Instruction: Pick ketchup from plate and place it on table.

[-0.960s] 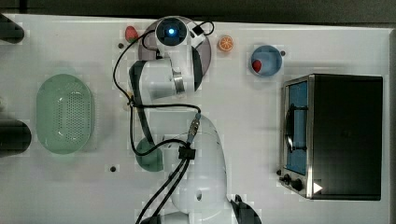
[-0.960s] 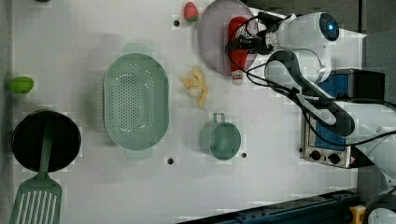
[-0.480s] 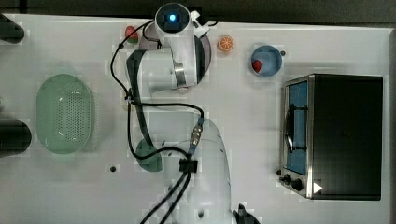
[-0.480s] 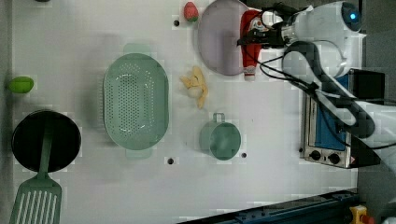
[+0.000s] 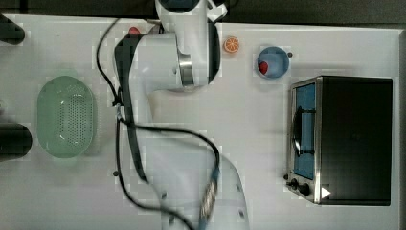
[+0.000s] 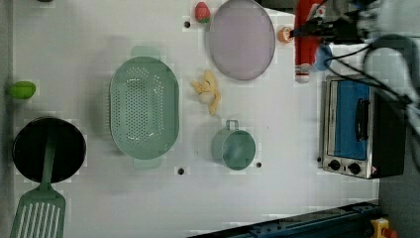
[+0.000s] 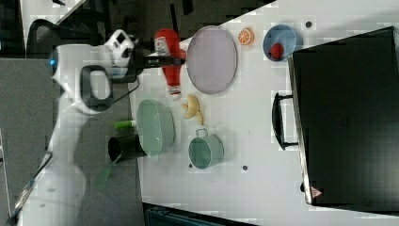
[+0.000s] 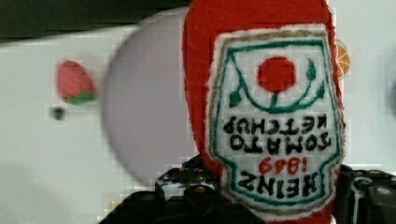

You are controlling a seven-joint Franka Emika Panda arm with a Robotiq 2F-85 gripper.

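One bottle, the ketchup [image 6: 307,42], is held clamped across its body between the jaws of the gripper [image 6: 317,30] and is carried in the air, clear of the plate [image 6: 241,40]. In the left view it is seen at about three o'clock of the plate, past the rim, with its pale cap toward six o'clock; in the right view the ketchup [image 7: 169,56] is seen at about nine o'clock of the plate [image 7: 211,59], with the gripper [image 7: 162,60] crossing its middle. In the wrist view the label of the ketchup [image 8: 275,116] is seen close up, with the dark gripper [image 8: 266,200] closed on its lower part and the plate [image 8: 149,121] lying behind it.

The lifting step is judged to be finished, and the carrying is judged to be in hand. A clear resting place is called for next, then a lowering until the bottle is borne by the surface, and only then an opening of the jaws.

Care is needed near the plate: an orange slice [image 6: 284,34] and a blue bowl [image 6: 324,57] lie just beside the bottle in the left view, and a toaster oven [image 6: 356,129] stands at about five o'clock of it. A banana [image 6: 208,91] lies at about seven o'clock of the plate, and a strawberry [image 6: 201,12] at about ten o'clock.
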